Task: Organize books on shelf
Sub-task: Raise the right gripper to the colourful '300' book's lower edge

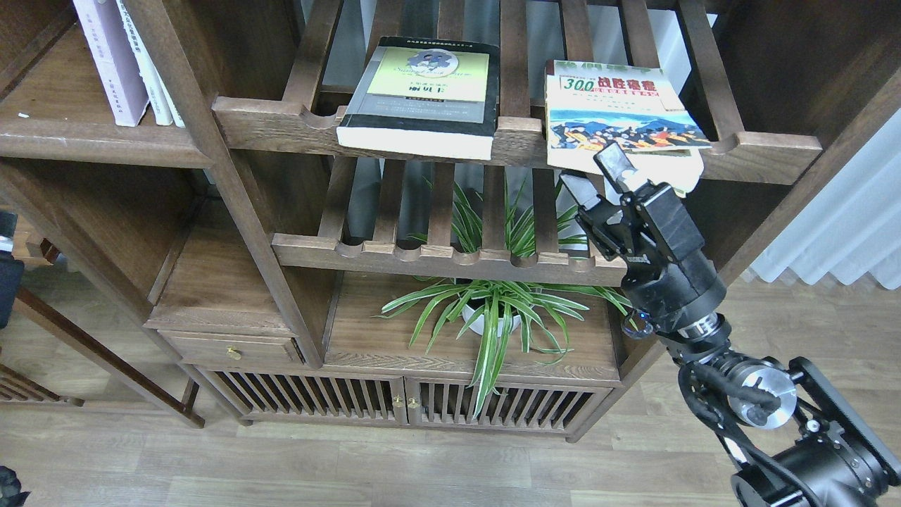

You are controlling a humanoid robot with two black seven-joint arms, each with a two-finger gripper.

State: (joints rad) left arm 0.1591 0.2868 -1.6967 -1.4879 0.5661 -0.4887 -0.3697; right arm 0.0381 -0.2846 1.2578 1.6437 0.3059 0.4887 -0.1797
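The right gripper (597, 176) is reaching up from five o'clock, its fingers spread wide and holding nothing, just at the near edge of the colourful "300" book (619, 113). That book is lying flat on the upper slatted rack (281, 120), long axis running toward twelve o'clock, its near end overhanging the front rail. The black-edged book (422, 98) is lying at its nine o'clock (same heading). The lavender-white book (112, 63) is standing upright on the solid shelf (84, 137) at ten o'clock.
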